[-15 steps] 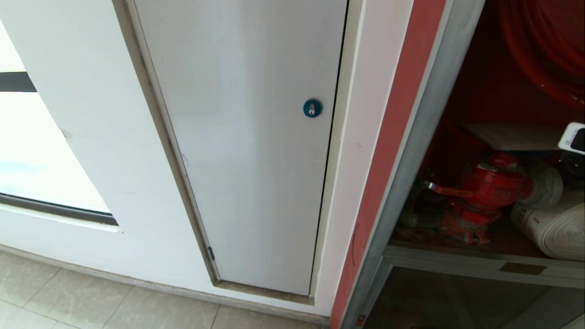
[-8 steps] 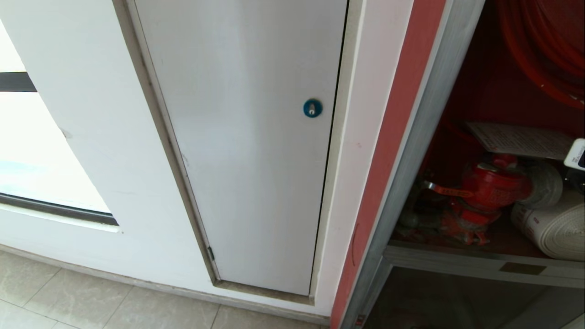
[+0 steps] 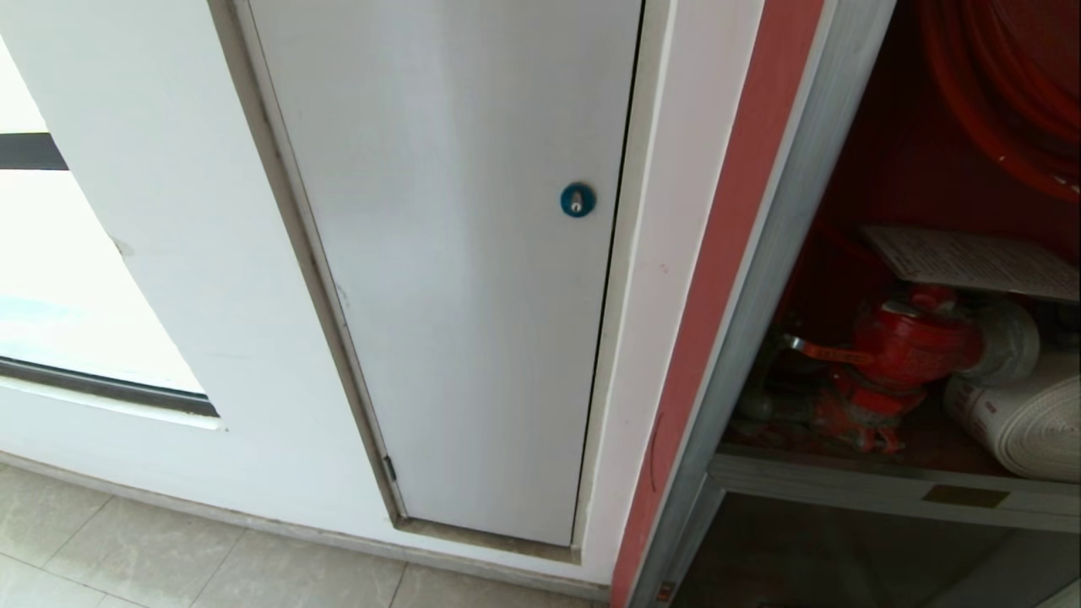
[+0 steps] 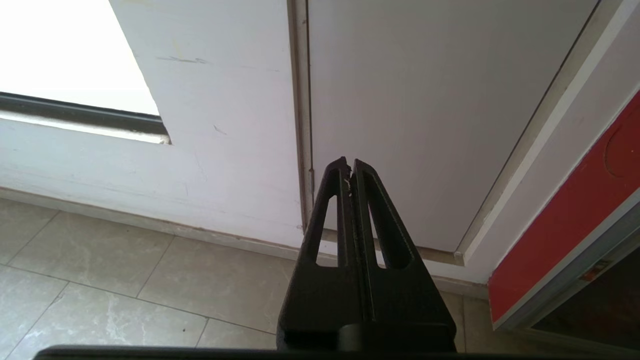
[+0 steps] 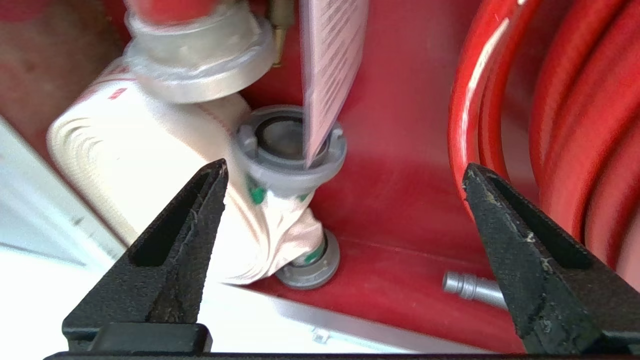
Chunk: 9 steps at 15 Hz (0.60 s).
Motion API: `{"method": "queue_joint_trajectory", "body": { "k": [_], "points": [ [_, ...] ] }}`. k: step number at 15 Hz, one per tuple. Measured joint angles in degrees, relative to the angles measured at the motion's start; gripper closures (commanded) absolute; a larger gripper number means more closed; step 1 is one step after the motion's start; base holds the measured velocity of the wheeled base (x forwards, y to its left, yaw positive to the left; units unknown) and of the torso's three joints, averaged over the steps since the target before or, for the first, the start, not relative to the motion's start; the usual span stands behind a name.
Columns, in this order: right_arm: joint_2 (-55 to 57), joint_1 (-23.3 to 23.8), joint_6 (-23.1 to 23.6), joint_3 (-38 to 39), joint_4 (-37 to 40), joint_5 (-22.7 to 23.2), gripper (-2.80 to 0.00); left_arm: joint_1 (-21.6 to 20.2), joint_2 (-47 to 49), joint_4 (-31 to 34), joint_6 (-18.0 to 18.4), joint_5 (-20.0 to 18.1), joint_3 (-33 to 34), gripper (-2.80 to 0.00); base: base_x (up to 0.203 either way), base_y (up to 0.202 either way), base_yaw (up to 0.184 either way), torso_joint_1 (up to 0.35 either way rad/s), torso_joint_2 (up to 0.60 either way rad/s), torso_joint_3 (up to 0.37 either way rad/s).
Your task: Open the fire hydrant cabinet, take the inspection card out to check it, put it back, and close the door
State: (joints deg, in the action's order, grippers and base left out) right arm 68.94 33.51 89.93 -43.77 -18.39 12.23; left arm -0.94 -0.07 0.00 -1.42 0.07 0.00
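The fire hydrant cabinet (image 3: 785,253) stands open at the right, with a silver frame and a red interior. The inspection card (image 3: 971,257) lies flat on top of the red valve (image 3: 912,346), free of any grip. Seen from the right wrist, the card (image 5: 330,65) hangs ahead of my right gripper (image 5: 345,170), which is open and empty inside the cabinet, short of the card. The white rolled hose (image 5: 130,160) lies beside it. My left gripper (image 4: 350,162) is shut and parked low by the white wall panel. The door is out of view.
Red coiled hose (image 5: 550,125) fills the cabinet's side by one right finger. A grey coupling (image 5: 280,145) and a metal nozzle (image 5: 470,287) are by the red cabinet wall. A white panel with a blue lock (image 3: 578,199) is left of the cabinet. Dark glass (image 3: 844,557) sits below.
My right gripper has opened wide and drawn back out of the head view. The card still rests on the valve.
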Motion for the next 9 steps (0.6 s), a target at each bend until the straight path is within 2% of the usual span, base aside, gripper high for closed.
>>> {"method": "queue_joint_trajectory", "body": {
  "k": [1,9],
  "points": [
    [-1.3,0.5,0.0,0.6,0.8,0.4,0.0,0.0,0.0,0.0,0.0,0.0,0.0,0.0,0.0,0.0,0.0,0.0,0.0,0.0],
    [-10.5,1.5,-0.1,1.5,8.2,2.5,0.0,0.0,0.0,0.0,0.0,0.0,0.0,0.0,0.0,0.0,0.0,0.0,0.0,0.0]
  ]
}}
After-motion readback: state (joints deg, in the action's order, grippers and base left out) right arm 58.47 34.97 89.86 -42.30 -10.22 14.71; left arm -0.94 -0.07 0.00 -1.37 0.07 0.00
